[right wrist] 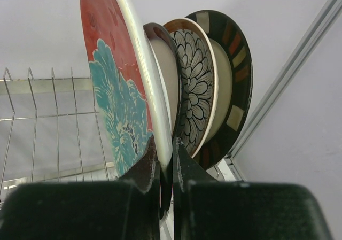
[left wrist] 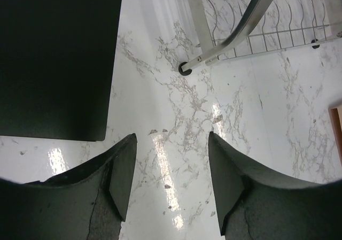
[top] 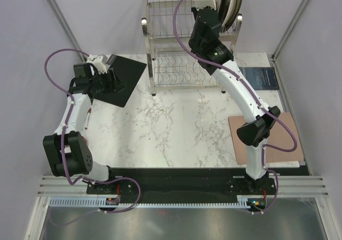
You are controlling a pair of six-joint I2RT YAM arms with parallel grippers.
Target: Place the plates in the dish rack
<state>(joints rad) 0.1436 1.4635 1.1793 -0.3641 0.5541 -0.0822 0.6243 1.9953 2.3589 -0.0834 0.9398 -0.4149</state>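
Dish rack (top: 173,47) stands at 12 o'clock on the marble counter (top: 176,122). The four plates (top: 231,2) are on edge, packed together at the rack's 1 o'clock end, up on the top tier.

Right wrist view, left to right:
- red plate (right wrist: 115,90) with a teal flower
- dark-red-rimmed plate (right wrist: 160,58)
- black-and-white petal plate (right wrist: 195,85)
- checked-rim plate (right wrist: 238,63)

Their faces sit close together, and I cannot tell whether they touch one another.

Right end effector (right wrist: 165,168) is closed on the red plate's lower rim, one finger on each side of its white edge. Where that plate's bottom edge meets the rack is hidden.

Left end effector (left wrist: 171,141) is at 10 o'clock over the counter, well above the marble. Its fingers are spread apart and hold nothing. In the left wrist view, the black mat (left wrist: 53,53) lies at its 10 o'clock, and the rack's near corner lies at 12 to 1 o'clock.

Tan board (top: 283,133) lies at 4 o'clock on the counter. Dark tile (top: 264,78) lies at 2 o'clock, just beside the rack.
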